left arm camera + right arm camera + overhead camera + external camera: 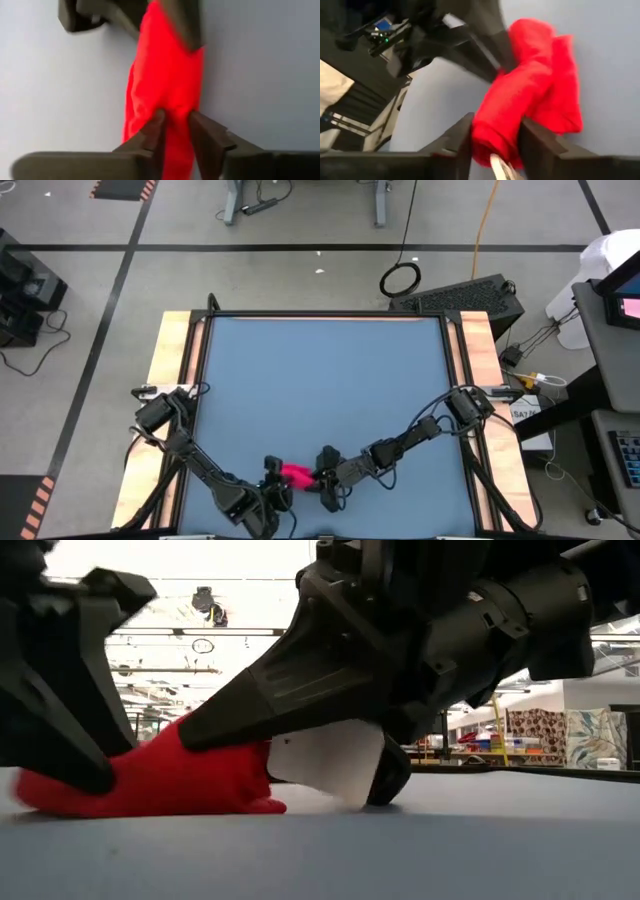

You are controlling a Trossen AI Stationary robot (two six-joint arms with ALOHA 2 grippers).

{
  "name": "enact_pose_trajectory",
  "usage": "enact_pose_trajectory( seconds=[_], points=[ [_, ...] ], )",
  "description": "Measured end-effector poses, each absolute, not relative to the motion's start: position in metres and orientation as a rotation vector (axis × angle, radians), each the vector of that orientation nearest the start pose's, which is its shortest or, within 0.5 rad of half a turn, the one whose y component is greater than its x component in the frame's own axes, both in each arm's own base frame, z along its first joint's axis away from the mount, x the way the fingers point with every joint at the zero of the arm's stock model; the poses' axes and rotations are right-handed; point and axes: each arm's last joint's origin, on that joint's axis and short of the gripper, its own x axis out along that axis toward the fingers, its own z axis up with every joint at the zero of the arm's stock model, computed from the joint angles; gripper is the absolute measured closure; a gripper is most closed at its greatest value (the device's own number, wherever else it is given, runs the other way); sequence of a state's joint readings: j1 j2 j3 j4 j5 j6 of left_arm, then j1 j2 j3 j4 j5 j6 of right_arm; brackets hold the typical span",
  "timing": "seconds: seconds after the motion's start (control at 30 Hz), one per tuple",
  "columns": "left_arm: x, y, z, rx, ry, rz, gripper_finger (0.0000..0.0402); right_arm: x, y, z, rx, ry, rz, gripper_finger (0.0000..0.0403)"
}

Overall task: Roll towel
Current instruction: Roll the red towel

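Both grippers are pinching the towel (296, 474) between them, left gripper (175, 117) and right gripper (495, 132) clamping opposite ends, seemingly to keep the bundle tight.

Towel mostly covered by both grippers

In the high view the towel (296, 474) shows only a sliver; its tag is too small to see.

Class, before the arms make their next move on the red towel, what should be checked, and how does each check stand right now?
1. Towel bunched between both grippers, on the table: ok.
2. Left gripper pinching cloth: ok.
3. Right gripper has cloth between its fingers: ok.
4. Neat, even roll: not ok, it looks crumpled.
5. White tag tucked in: not ok, it sticks out.
6. Right grip firm: cannot tell.
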State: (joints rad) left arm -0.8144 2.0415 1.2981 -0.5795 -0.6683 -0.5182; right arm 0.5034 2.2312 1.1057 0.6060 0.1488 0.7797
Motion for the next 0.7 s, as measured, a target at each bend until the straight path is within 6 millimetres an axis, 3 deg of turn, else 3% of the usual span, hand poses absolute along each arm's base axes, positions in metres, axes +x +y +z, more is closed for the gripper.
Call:
enact_pose_trajectory(
  seconds=[0.17, 0.37, 0.5, 0.7],
  points=[
    [0.278, -0.252, 0.119, 0.379, 0.998, 0.146, 0.036, 0.37, 0.206, 0.076, 0.482, 0.591, 0.157, 0.0213],
    [0.283, -0.245, 0.115, 0.352, 0.998, 0.147, 0.0377, 0.356, 0.214, 0.089, 0.276, 0.63, 0.097, 0.0148],
    [0.285, -0.243, 0.118, 0.348, 0.999, 0.123, 0.0377, 0.341, 0.227, 0.098, 0.035, 0.584, 0.031, 0.0134],
    [0.294, -0.236, 0.12, 0.309, 1.022, 0.096, 0.0378, 0.324, 0.262, 0.118, -0.244, 0.341, -0.026, 0.0139]
  ],
)
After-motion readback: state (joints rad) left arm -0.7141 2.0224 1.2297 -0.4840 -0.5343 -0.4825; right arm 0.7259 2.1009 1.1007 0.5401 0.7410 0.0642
